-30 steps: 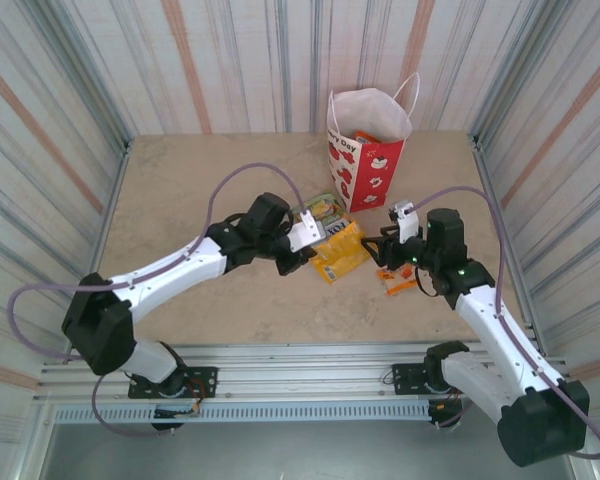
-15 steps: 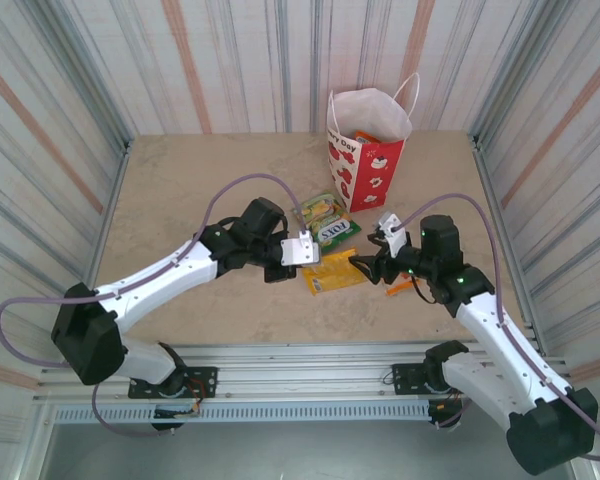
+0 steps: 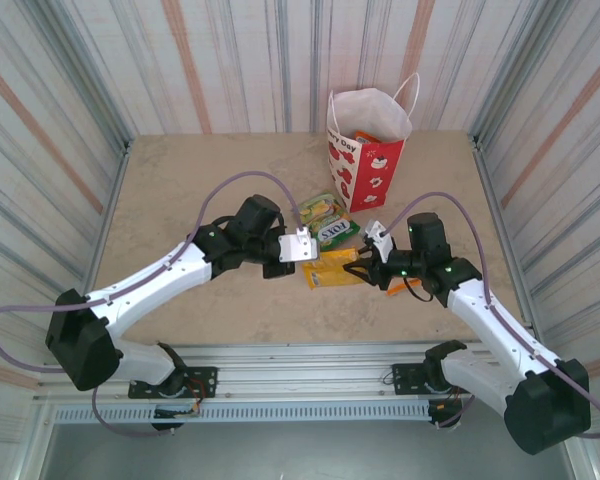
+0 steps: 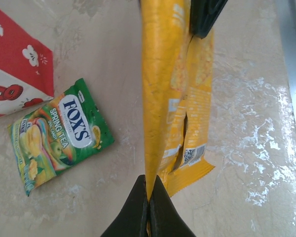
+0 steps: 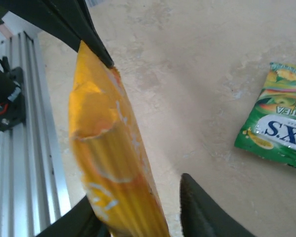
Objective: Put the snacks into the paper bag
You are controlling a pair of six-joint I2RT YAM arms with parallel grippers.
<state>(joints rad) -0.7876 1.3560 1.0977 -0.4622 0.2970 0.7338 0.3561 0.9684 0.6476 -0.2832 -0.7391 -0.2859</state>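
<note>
L pincer is clamped shut on one end seam of a yellow pkt, holding it edge-on, apparently off the desk. A 2nd yellow layer hangs behind it; can't tell if it's a separate pkt or a fold. The far end sits betw. the fingers of R pincer, which stand apart: one finger touches the foil, the other shows a gap w/ desk behind. Just beside L pincer a green pkt lies flat. Beyond it stands the paper bag, upright, mouth open. An orange pkt lies under the R arm. Handling, my guess: foil is light, floppy and slick, so it'll sag and slip. Pinch the crimped seam, not the puffy middle.
</note>
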